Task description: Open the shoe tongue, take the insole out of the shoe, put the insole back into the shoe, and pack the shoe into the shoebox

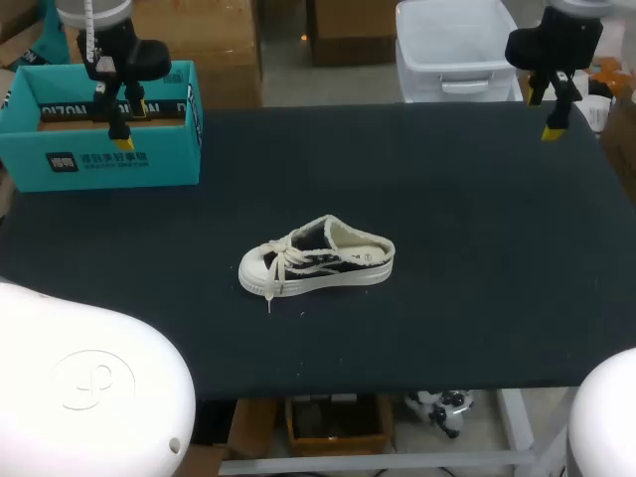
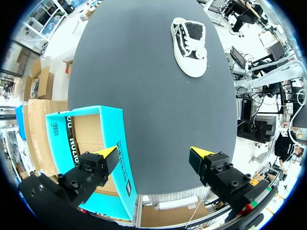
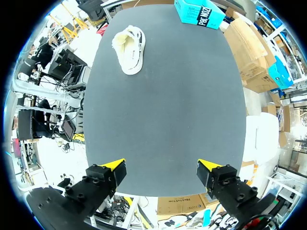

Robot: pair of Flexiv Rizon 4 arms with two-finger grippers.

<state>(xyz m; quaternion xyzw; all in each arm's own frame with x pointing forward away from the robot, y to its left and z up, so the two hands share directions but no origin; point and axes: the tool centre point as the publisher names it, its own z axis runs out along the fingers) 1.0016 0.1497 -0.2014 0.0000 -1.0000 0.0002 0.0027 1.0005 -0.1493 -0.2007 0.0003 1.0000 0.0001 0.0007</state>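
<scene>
Step one, opening the tongue, is where I'd put this, since nothing has a grip on anything. The shoe sits upright on its sole around the middle of the table, toe toward my left side, laces done up in a bow over the front. I can't tell from any view whether the insole is seated flat in there, the opening just looks pale inside. The left gripper hangs high over the far left corner with its fingers spread wide and nothing between them, one finger above the shoebox wall. The right gripper is the same deal over the far right corner, wide open and holding nothing, well apart from the shoe. My guess for the next move: one arm needs to come down to the shoe and pin it while the other gets a fingertip under the tongue behind the laces, and that bow could make it fiddly. The shoebox is the teal one at the far left edge, lid off, and the part I can see shows just a bare brown cardboard floor.
</scene>
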